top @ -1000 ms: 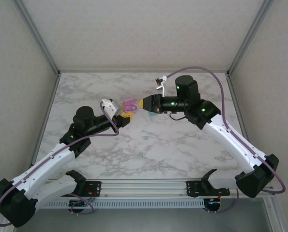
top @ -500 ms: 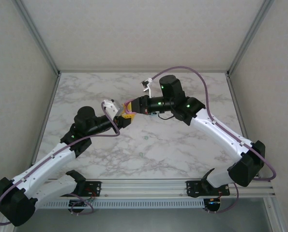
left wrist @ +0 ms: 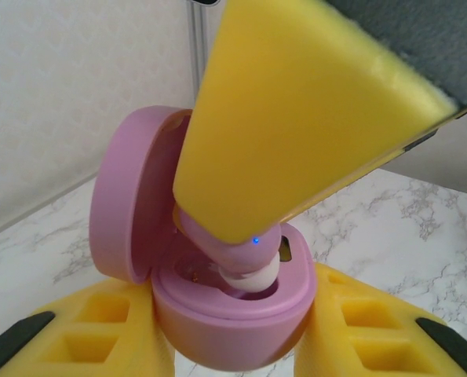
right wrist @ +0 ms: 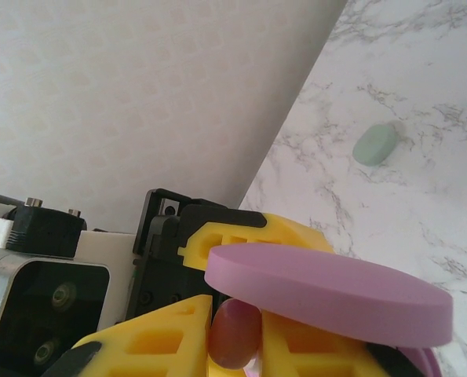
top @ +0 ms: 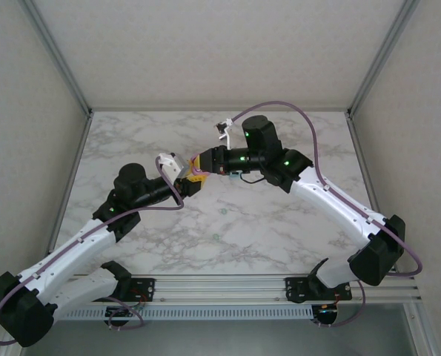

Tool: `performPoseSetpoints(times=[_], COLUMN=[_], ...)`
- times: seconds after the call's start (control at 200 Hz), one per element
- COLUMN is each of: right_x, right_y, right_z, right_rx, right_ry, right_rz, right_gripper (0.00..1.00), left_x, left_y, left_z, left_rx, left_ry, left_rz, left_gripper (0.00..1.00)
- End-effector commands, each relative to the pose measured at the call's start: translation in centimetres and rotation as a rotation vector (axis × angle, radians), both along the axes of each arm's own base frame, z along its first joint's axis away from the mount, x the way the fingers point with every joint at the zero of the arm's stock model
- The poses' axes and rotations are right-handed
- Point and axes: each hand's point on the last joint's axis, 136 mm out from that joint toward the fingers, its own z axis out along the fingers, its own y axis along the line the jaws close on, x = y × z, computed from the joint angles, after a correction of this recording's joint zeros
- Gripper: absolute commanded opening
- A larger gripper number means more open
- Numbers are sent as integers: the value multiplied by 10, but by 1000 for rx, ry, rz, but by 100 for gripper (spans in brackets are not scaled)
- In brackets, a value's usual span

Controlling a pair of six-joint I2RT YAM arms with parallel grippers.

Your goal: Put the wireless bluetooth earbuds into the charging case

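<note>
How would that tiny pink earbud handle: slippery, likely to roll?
The pink earbud looks smooth and glossy, so probably slippery. Its rounded body would likely roll if dropped. Being far smaller than the pink case, it is probably very light.

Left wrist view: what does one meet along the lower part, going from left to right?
Yellow finger → open pink charging case, a pink earbud at its well → other yellow finger.
</note>
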Motion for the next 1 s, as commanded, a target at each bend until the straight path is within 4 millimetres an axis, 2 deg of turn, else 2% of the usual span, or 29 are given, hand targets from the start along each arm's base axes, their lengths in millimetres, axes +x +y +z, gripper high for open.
performPoseSetpoints(times=[0.0, 0.16, 0.451, 0.991], right_x=[4, 5, 6, 3], right_y=[2, -2, -8, -13], right_z=[3, -2, -6, 23], right_rx=[-11, -46, -105, -68], right_ry=[-23, -25, -40, -91], right_rz=[-21, -41, -64, -72], right_gripper=[21, 27, 27, 34], left_x=[-7, -6, -6, -5], left_y=[-3, -3, -3, -5], left_z=[36, 37, 40, 38], left_rx=[-66, -69, -72, -65], left_ry=[-87, -89, -92, -87], left_rz=[-23, -23, -22, -21], left_gripper=[19, 19, 19, 19])
